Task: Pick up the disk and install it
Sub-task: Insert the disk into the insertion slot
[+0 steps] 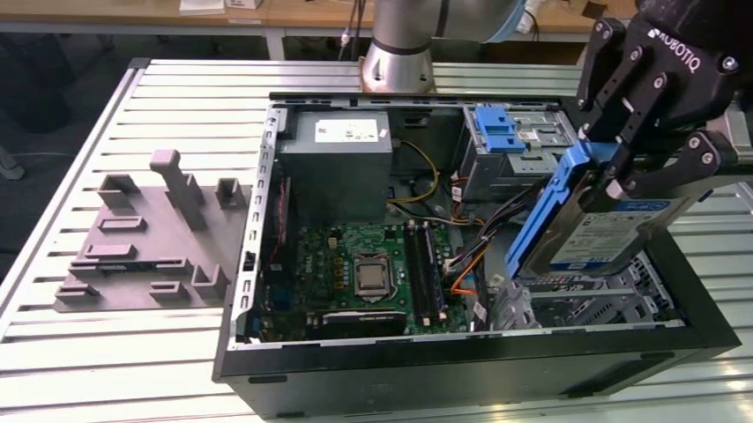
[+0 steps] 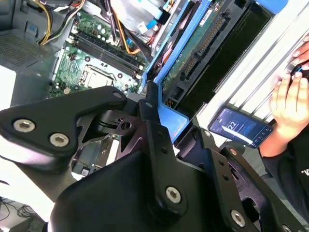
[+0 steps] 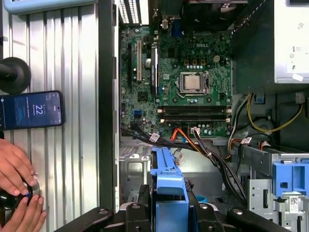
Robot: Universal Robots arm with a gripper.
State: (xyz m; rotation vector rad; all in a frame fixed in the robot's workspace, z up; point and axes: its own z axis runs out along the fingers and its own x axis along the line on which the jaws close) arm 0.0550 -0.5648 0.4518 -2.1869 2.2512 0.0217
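Ok so, picture a dial centred on the CPU socket (image 3: 193,83) with the gripper (image 3: 169,215) at 6 o'clock. The gripper's black fingers (image 3: 144,212) pinch the blue carrier of the disk (image 3: 169,186) from both sides, over the open PC case. RAM slots (image 3: 193,114) sit just at 6 of the socket on the green motherboard (image 3: 145,96). An orange cable (image 3: 179,133) and some black ones lie between the slots and the disk.

The grey power supply (image 3: 292,43) with its white sticker is at 2, yellow wires (image 3: 249,113) at 4, and a blue latch (image 3: 289,178) between 4 and 5.

Out at 9, past the case wall (image 3: 108,96), a lit phone (image 3: 32,110) lies on the slatted worktop (image 3: 72,145). At 8, a person's hands (image 3: 14,169) rest on a dark round thing.
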